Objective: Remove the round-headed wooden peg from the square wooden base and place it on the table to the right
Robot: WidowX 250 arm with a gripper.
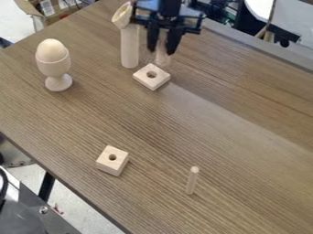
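Camera looks down aslant on the table (153,132).

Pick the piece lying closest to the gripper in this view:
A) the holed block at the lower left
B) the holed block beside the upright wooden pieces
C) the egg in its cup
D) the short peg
B: that holed block lies just below the gripper in the view, while the short peg is much farther down the table.

The robot's gripper (161,49) is black, with a wide, blocky crossbar (192,23) that has an uneven, stepped outline. A dark housing (169,7) sits at its middle, and two chunky black fingers (174,42) narrow toward their tips
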